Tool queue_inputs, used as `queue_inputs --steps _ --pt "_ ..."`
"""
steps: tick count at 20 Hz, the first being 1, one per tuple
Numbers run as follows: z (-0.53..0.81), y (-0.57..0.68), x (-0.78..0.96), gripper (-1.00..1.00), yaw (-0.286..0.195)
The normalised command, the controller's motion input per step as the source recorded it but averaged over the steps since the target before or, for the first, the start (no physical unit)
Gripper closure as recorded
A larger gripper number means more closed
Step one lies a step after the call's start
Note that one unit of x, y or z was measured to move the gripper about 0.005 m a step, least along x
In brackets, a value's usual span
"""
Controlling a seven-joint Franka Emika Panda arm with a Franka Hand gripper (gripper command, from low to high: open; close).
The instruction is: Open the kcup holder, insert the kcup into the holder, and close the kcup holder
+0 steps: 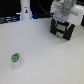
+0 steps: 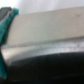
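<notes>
While kcup (image 1: 16, 59) stands upright, green top up | tool (image 1: 64, 19) at kcup holder (image 1: 62, 30)

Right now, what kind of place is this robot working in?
Probably a lab or test bench, not a home kitchen. A bare white table carries only a black kcup holder with the robot's gripper above it, a small kcup, and a white post.

No legible text

Nothing is reading clearly in either view: the white post (image 1: 25, 10) is showing dark markings (too blurred to make out), and the wrist view is showing only smeared surfaces.
</notes>
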Motion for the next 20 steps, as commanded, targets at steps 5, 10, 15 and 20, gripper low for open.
queue_inputs --steps 5,10,15,20 --pt "0.18 -0.23 0.99 1.0 -0.041" --pt "0.21 -0.22 0.99 1.0 -0.041" --pt "0.19 -0.25 0.97 1.0 -0.047" --pt "0.21 -0.27 0.94 1.0 -0.05"
